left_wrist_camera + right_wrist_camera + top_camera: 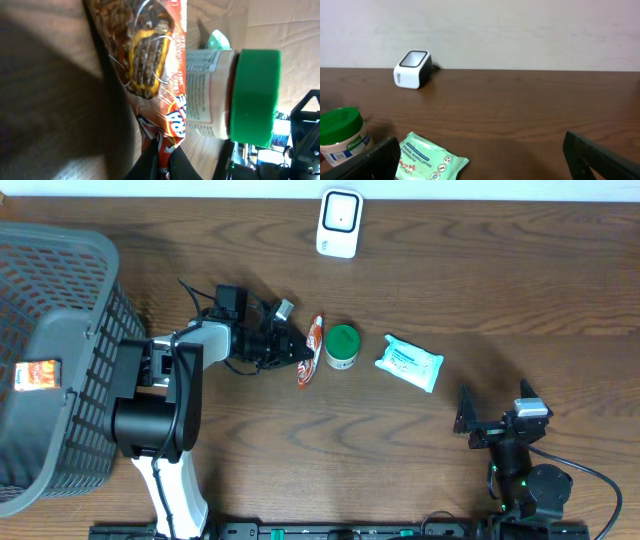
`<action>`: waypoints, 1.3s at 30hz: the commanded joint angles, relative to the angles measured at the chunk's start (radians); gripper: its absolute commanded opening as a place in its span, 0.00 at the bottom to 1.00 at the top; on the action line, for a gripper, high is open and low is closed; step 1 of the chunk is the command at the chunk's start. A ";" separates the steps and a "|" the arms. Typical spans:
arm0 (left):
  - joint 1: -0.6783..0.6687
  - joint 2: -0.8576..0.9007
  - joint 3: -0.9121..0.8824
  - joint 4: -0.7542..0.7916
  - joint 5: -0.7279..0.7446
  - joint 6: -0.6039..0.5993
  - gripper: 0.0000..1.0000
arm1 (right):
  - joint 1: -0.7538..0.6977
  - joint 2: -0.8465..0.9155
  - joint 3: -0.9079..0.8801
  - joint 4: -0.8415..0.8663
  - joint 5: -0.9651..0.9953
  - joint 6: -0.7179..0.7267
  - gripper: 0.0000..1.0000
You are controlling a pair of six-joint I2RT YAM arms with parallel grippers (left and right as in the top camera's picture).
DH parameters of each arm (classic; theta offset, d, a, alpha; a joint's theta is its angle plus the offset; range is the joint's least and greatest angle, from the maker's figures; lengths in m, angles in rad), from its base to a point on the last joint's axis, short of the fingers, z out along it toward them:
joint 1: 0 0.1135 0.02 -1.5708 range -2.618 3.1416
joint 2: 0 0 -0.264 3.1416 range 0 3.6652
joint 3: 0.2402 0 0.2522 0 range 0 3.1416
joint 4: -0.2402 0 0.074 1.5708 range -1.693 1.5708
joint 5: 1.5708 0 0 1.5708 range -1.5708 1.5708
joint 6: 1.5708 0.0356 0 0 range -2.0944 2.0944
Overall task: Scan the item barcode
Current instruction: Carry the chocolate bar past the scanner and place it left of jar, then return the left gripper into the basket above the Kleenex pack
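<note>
A red-orange snack packet (313, 350) with chocolate biscuits printed on it lies on the wooden table, left of a green-lidded jar (342, 346). My left gripper (302, 357) is shut on the packet's edge. In the left wrist view the black fingers (150, 162) pinch the wrapper's end, with the packet (150, 55) stretching away and the jar (252, 97) standing beside it. The white barcode scanner (339, 223) stands at the table's far edge, also in the right wrist view (413, 69). My right gripper (496, 406) rests open near the front right, nothing between its fingers (370, 160).
A pale green wipes pack (409, 362) lies right of the jar, seen close in the right wrist view (431, 161). A grey mesh basket (60, 290) fills the left side with an orange item (38, 373) inside it.
</note>
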 commanded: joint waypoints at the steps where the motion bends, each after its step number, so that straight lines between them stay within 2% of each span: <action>1: -0.001 0.004 0.001 0.037 0.039 -0.042 0.26 | 0.011 -0.004 -0.002 -0.005 0.009 0.013 0.99; 2: -0.001 0.004 0.001 0.048 0.039 -0.047 0.42 | 0.011 -0.004 -0.002 -0.005 0.009 0.013 0.99; 4: -0.001 0.004 0.001 0.073 0.038 -0.068 0.66 | 0.011 -0.004 -0.002 -0.005 0.009 0.013 0.99; 6: -0.001 0.004 0.001 0.103 0.031 -0.100 0.79 | 0.011 -0.004 -0.002 -0.005 0.009 0.013 0.99; 9: -0.001 0.002 0.006 0.137 -0.007 -0.157 0.91 | 0.011 -0.004 -0.002 -0.005 0.009 0.013 0.99; 12: -0.001 -0.018 0.011 0.136 -0.109 -0.206 0.96 | 0.011 -0.004 -0.002 -0.005 0.009 0.013 0.99; 15: -0.001 -0.058 0.012 0.136 -0.145 -0.216 1.00 | 0.011 -0.004 -0.002 -0.005 0.009 0.013 0.99; 22: -0.001 -0.254 0.031 0.136 -0.262 -0.330 0.98 | 0.011 -0.004 -0.002 -0.005 0.009 0.013 0.99; 27: -0.001 -0.453 0.061 0.136 -0.394 -0.455 0.98 | 0.011 -0.004 -0.002 -0.005 0.009 0.013 0.99; 31: -0.001 -0.613 0.084 0.136 -0.513 -0.510 0.98 | 0.011 -0.004 -0.002 -0.005 0.009 0.013 0.99; 35: -0.001 -0.779 0.085 0.100 -0.691 -0.509 0.98 | 0.011 -0.004 -0.002 -0.005 0.009 0.013 0.99; 37: -0.001 -0.851 0.085 0.045 -0.832 -0.484 0.98 | 0.011 -0.004 -0.002 -0.005 0.009 0.013 0.99; 39: -0.001 -0.924 0.085 -0.036 -1.034 -0.465 0.98 | 0.011 -0.004 -0.002 -0.005 0.009 0.013 0.99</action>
